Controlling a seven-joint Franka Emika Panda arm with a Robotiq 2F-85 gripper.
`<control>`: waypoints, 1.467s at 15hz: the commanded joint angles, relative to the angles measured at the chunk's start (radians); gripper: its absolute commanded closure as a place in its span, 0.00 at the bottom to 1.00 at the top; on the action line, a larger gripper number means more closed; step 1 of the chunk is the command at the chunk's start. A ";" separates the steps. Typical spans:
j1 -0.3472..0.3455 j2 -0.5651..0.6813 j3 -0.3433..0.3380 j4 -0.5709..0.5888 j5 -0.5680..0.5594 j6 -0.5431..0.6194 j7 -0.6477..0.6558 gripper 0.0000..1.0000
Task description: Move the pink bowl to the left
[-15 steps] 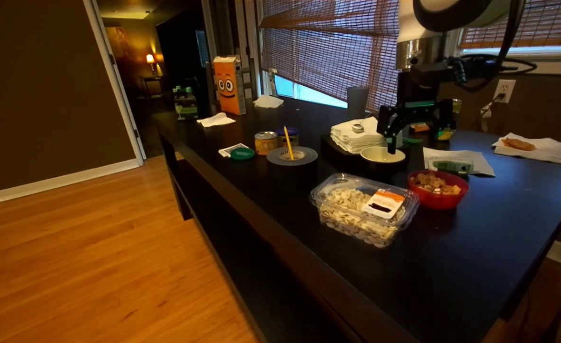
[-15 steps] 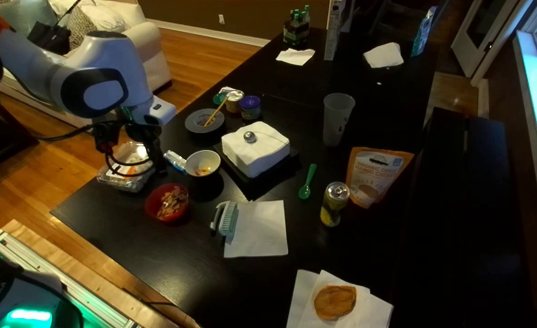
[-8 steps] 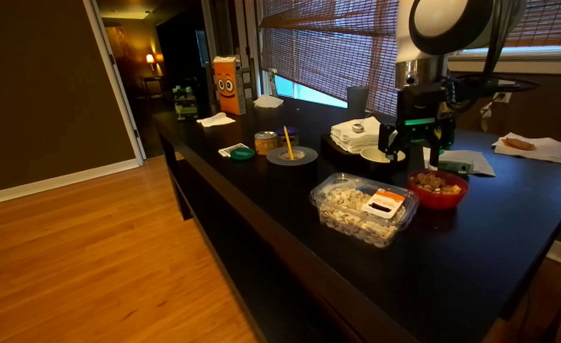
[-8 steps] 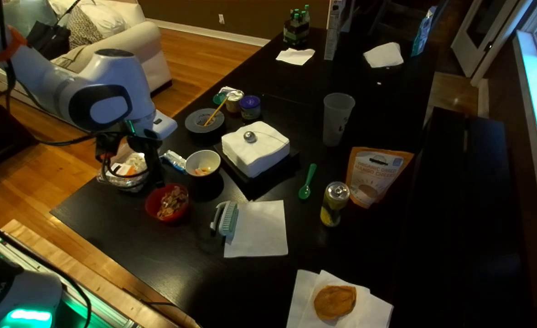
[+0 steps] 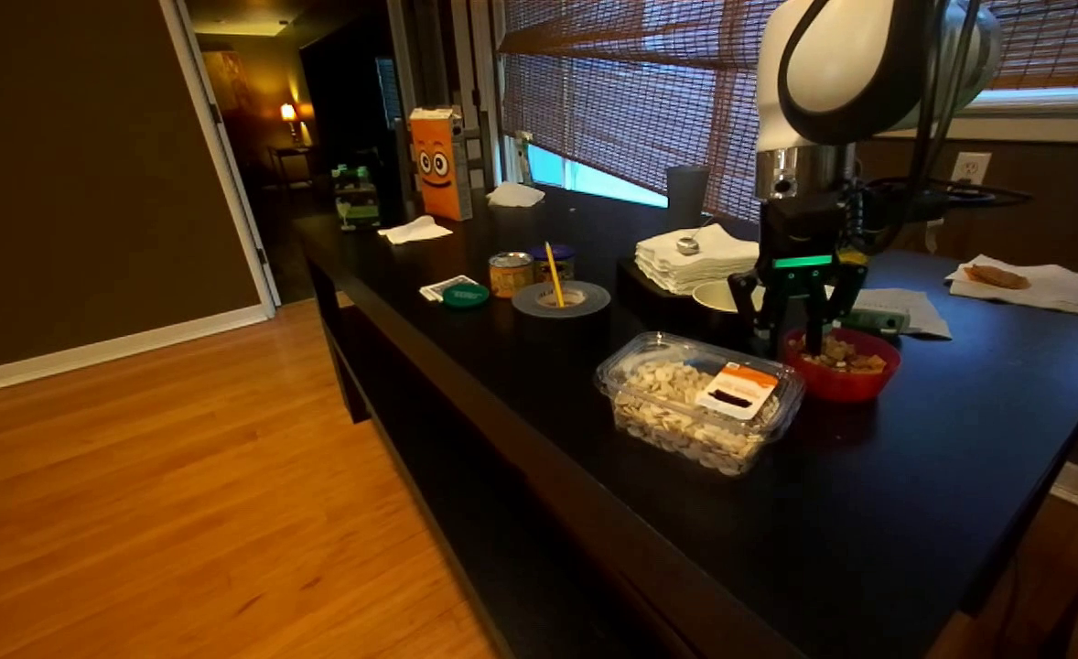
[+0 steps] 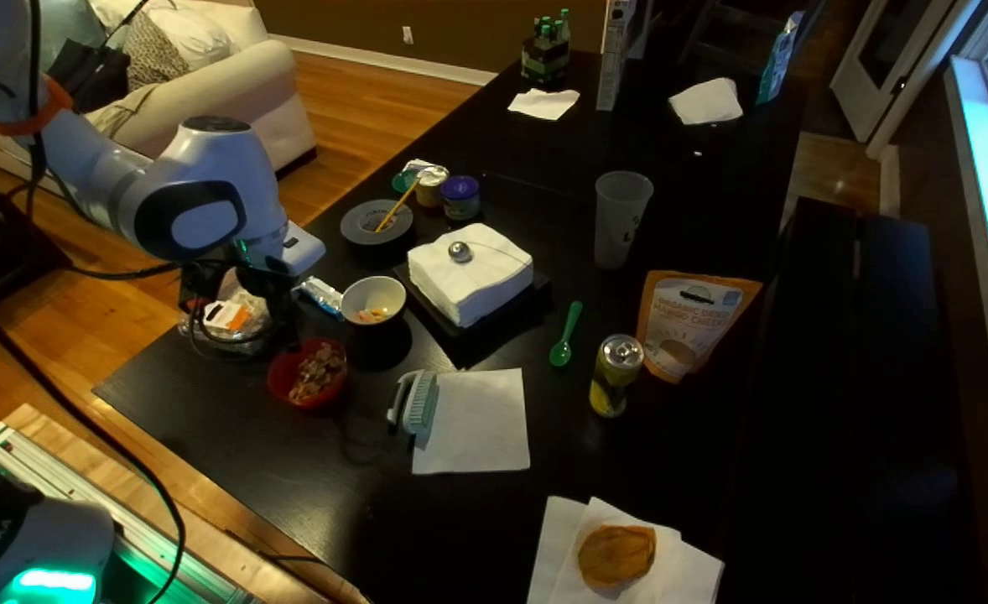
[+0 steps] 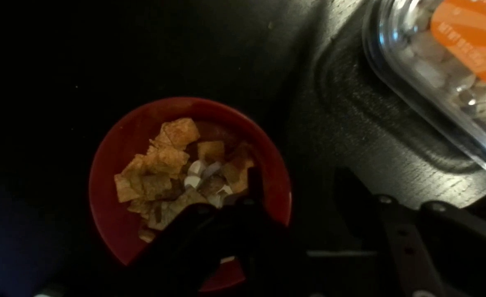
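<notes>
The bowl (image 7: 107, 210) looked light, stiff and slick, its bits (image 7: 164, 161) apt to spill; the jaws stood parted astride its rim, a likely pinching spot.

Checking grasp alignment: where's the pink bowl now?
On the right in an exterior view, the pink bowl stands right of the clear container, partly under the open gripper.

Bits (image 5: 855, 360) in bowl (image 5: 846, 389), container (image 5: 685, 407) just beside
</notes>
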 commanded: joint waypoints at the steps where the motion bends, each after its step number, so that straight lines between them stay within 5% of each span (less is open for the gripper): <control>1: 0.036 0.025 -0.025 0.005 0.037 0.048 0.006 0.61; 11: 0.057 0.056 -0.059 0.015 0.046 0.074 0.008 0.74; 17: 0.067 0.062 -0.069 0.018 0.043 0.068 0.010 1.00; 22: 0.142 0.021 -0.131 -0.007 -0.022 0.068 0.076 0.99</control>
